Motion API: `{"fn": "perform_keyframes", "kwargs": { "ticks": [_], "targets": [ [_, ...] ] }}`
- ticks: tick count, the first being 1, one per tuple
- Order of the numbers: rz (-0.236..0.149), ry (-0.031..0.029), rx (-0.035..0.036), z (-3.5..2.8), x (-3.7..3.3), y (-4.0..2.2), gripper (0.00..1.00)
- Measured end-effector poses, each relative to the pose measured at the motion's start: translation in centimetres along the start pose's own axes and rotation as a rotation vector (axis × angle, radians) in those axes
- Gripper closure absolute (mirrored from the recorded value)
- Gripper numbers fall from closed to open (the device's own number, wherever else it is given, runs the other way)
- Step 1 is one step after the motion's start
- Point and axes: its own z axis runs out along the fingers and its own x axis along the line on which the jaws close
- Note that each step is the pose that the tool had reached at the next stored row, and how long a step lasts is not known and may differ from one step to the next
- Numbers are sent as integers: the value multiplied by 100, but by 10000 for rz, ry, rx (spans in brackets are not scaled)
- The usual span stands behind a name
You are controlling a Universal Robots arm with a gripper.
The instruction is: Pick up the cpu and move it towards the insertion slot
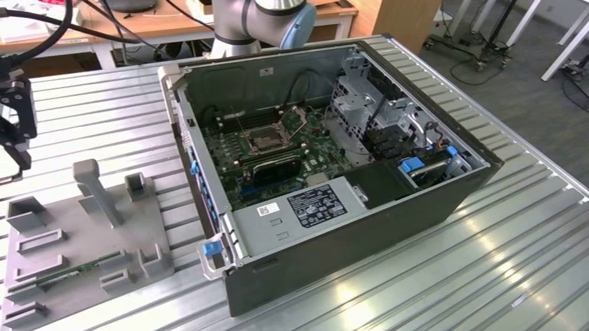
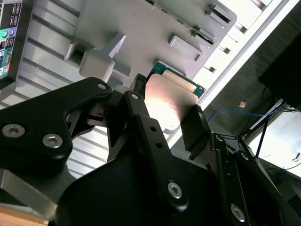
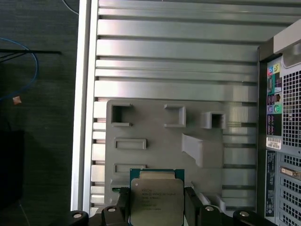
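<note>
A ribbed, silvery metal table [image 1: 478, 276] carried two things. A dark grey computer tower case [image 1: 387, 234] lay on its side, open face up. A flat, pale grey plastic holder plate [image 1: 83, 245] with raised pockets lay just beside it, towards the exterior view's left.

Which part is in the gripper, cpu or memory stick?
The cpu: square, silvery top, green rim, clamped in the gripper. The long narrow memory stick lies on the grey fixture.
</note>
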Motion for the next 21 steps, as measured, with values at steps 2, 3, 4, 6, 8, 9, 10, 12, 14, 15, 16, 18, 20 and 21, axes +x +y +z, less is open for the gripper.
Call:
{"fn": "perform_keyframes", "kwargs": {
  "ticks": [2,3,4,6,8,9,10,12,14,15,16,18,20,21],
  "targets": [
    [0,-1,-1,1,-28,-1,45],
    [0,-1,0,0,-42,-1,45],
    [0,-1,-1,1,-56,-1,45],
    [-1,-2,-1,1,-83,-2,45],
    [-1,-2,-1,1,-108,-2,45],
    [0,-1,0,0,-121,-2,45],
    [-1,-1,-1,1,-134,-3,45],
    [0,-1,-1,0,-161,-3,45],
    [0,-2,-1,1,-186,-3,45],
    [0,-1,0,0,-198,-3,45],
    [-1,-1,-1,0,-210,-4,45],
    [0,-1,-1,0,-235,-4,45],
    [-1,-2,-1,1,-258,-4,45],
    [0,-2,-1,1,-270,-5,45]
  ]
}}
